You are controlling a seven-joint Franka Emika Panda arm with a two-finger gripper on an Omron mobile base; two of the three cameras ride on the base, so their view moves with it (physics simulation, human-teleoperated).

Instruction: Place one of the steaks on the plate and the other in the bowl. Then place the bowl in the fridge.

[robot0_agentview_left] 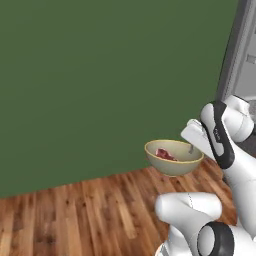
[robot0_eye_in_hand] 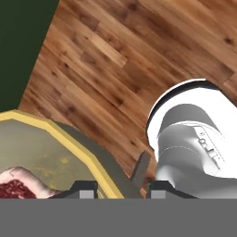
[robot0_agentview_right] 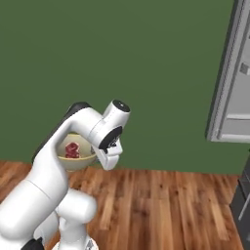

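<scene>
My gripper (robot0_agentview_left: 193,146) is shut on the right rim of the tan-yellow bowl (robot0_agentview_left: 173,165) and holds it upright in the air above the floor. The deeper red steak (robot0_agentview_left: 164,154) lies inside the bowl. In the hand view the gripper (robot0_eye_in_hand: 121,187) straddles the yellow rim of the bowl (robot0_eye_in_hand: 41,148), one finger inside and one outside, with the steak (robot0_eye_in_hand: 16,187) at the lower left. From the right base view the bowl (robot0_agentview_right: 73,161) and its steak (robot0_agentview_right: 72,149) show behind my arm. The grey fridge (robot0_agentview_right: 234,88) stands at the right edge. The plate and the pale pink steak are out of view.
A dark green wall (robot0_agentview_left: 100,75) spans the scene behind the bowl. Wooden floor (robot0_agentview_left: 75,215) lies below. A dark cabinet edge (robot0_agentview_right: 244,195) shows under the fridge side, at the far right.
</scene>
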